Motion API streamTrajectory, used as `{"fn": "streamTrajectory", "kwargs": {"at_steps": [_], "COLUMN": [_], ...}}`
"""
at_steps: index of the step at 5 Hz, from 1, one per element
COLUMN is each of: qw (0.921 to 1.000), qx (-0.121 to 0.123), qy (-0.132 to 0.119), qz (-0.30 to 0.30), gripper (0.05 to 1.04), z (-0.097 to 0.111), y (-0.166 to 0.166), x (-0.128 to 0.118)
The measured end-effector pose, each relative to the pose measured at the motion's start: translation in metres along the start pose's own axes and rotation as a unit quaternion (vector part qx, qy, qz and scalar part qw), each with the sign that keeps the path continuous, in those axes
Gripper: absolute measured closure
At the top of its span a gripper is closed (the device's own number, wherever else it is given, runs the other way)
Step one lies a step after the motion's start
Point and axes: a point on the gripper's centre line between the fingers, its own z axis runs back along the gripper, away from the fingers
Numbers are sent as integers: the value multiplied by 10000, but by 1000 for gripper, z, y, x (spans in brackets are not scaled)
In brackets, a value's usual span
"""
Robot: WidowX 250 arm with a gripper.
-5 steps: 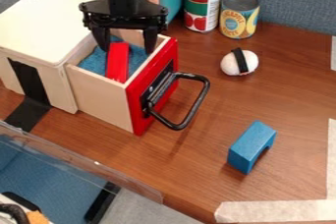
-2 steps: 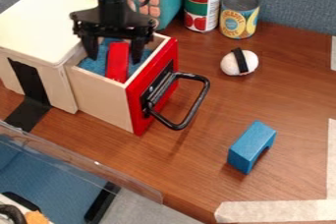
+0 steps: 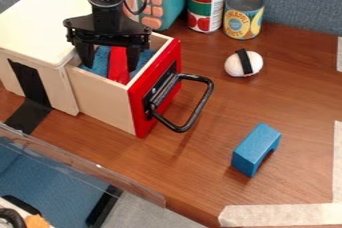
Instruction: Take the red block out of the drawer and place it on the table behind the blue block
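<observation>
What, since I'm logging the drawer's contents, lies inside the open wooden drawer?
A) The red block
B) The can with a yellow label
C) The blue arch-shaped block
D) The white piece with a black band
A: the red block lies within the walls of the open drawer, amid blue material, and shows between the parted fingers of the gripper.

From my remote station I watch through 1 fixed camera, set above the table (image 3: 200, 159) and angled down at a slant. It faces the fabric partition (image 3: 300, 2) behind, near enough that the drawer box (image 3: 100, 97) occupies much of the view's left side.
</observation>
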Motion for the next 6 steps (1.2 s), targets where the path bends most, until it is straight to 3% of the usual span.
{"fn": "streamTrajectory", "kwargs": {"at_steps": [3, 4, 5, 6], "qw": [9998, 9995, 9992, 9992], "qx": [186, 247, 381, 385], "qy": [69, -67, -53, -42], "qz": [100, 196, 81, 117], "gripper": [84, 84, 118, 401], "z": [-17, -19, -28, -30], "y": [3, -1, -8, -10], "x": [-1, 4, 7, 8]}}
